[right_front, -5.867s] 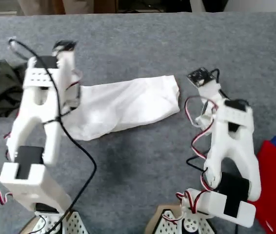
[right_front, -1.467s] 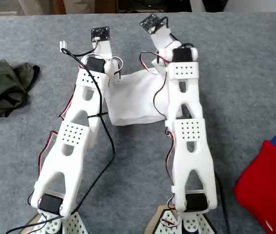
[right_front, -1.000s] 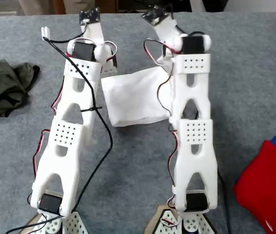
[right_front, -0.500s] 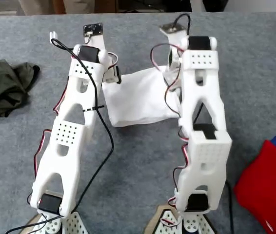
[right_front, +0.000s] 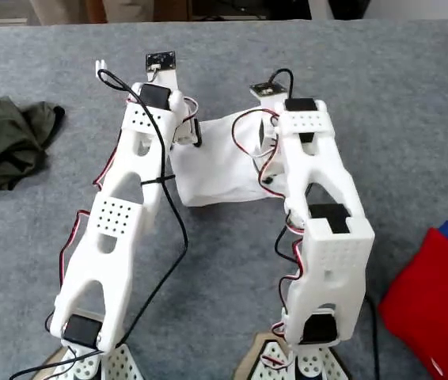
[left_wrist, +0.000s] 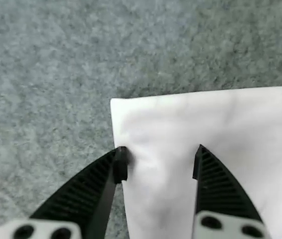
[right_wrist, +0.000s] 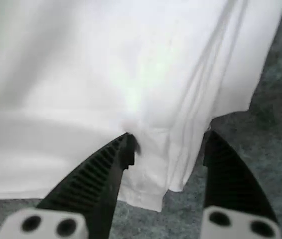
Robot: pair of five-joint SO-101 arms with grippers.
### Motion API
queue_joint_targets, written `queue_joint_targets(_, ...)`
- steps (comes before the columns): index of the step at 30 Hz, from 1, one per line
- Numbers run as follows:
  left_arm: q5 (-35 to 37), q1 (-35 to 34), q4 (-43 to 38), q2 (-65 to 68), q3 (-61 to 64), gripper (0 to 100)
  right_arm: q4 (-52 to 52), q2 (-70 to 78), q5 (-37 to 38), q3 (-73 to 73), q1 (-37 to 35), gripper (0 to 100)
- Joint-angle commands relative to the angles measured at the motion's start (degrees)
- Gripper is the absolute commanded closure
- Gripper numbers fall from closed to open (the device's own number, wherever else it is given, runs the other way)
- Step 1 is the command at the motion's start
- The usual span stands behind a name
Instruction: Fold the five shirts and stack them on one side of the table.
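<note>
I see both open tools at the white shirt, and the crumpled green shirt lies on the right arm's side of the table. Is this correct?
Not quite. In the high view the crumpled green shirt lies on the left arm's side. The rest holds: the left tool and right tool are open at the white shirt.

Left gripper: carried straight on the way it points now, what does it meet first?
Probably the white shirt, near its corner: the left gripper points at it with jaws open. How far off is unclear.
</note>
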Motion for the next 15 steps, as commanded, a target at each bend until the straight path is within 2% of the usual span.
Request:
queue_joint_targets(1,0.62,0.79,-1.14,0.04,-0.09,83,-0.53,2.77,-0.26,-0.13,-0.48,76.4)
queue_joint_targets(5,0.7,0.97,-5.1,1.45,-0.53,93,4.48,6.46,1.49,-5.41,-0.48,77.4)
queue_joint_targets(8,0.7,1.93,-7.47,1.45,-0.53,98,6.33,9.19,2.2,-8.4,-0.75,86.9)
queue_joint_targets(11,0.7,3.43,-8.62,1.63,-0.53,98,8.7,11.38,2.11,-12.09,-0.48,97.0)
queue_joint_targets(15,0.7,4.04,-8.35,1.63,-0.53,98,11.16,13.85,2.2,-15.43,-0.48,98.7)
